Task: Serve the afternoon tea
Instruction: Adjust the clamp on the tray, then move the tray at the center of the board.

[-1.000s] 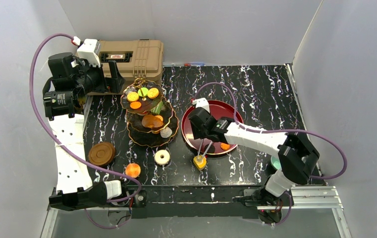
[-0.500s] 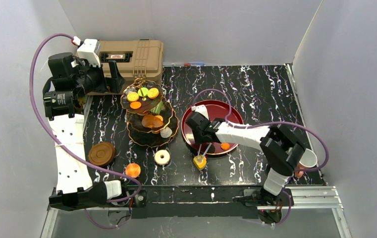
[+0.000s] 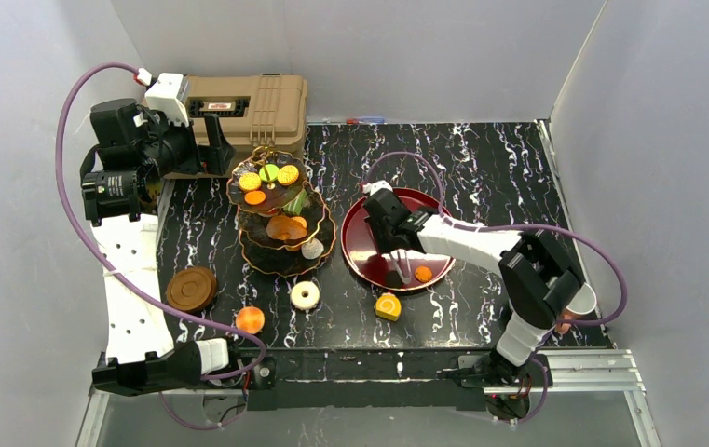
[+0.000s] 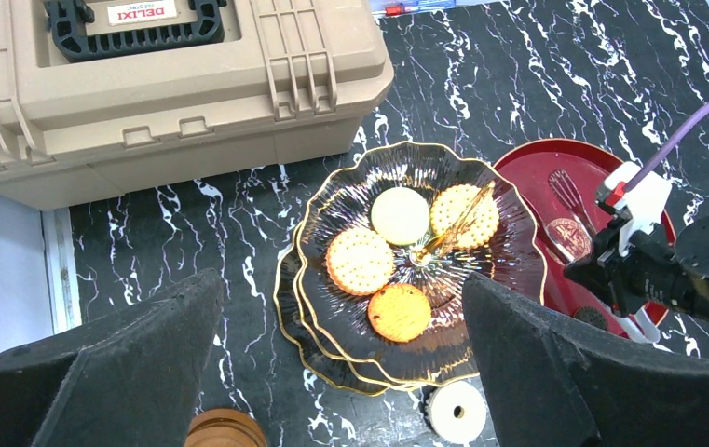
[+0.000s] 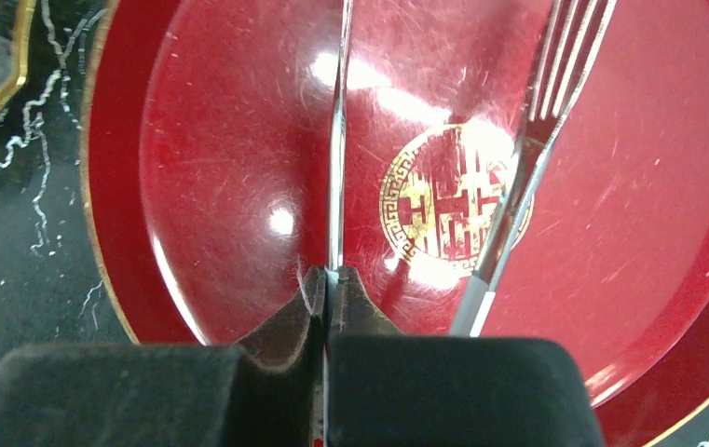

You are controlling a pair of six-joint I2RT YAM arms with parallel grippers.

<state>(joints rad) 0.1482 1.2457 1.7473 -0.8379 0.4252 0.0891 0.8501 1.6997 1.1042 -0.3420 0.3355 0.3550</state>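
The dark three-tier stand [image 3: 324,244] with gold rims holds cookies and sweets; in the left wrist view its top tier [image 4: 481,312] lies below my open left gripper [image 4: 341,279]. That left gripper [image 3: 212,149] hovers beside the tan case. My right gripper [image 3: 392,244] is over the red plate [image 3: 428,207], shut on a thin metal utensil held edge-on. A fork [image 5: 518,177] lies on the red plate [image 5: 220,140]. A yellow cake [image 3: 388,306] sits on the table in front of the plate. An orange sweet [image 3: 422,274] rests on the plate's near side.
A white donut [image 3: 306,295] and an orange macaron [image 3: 250,319] lie near the front edge. Stacked brown saucers [image 3: 191,289] stand at the front left, a white cup [image 3: 581,300] at the right edge. The tan case [image 3: 248,107] fills the back left.
The right gripper shut on the utensil and came down a little over the red plate. The yellow cake now lies free on the table. The left arm has not moved.
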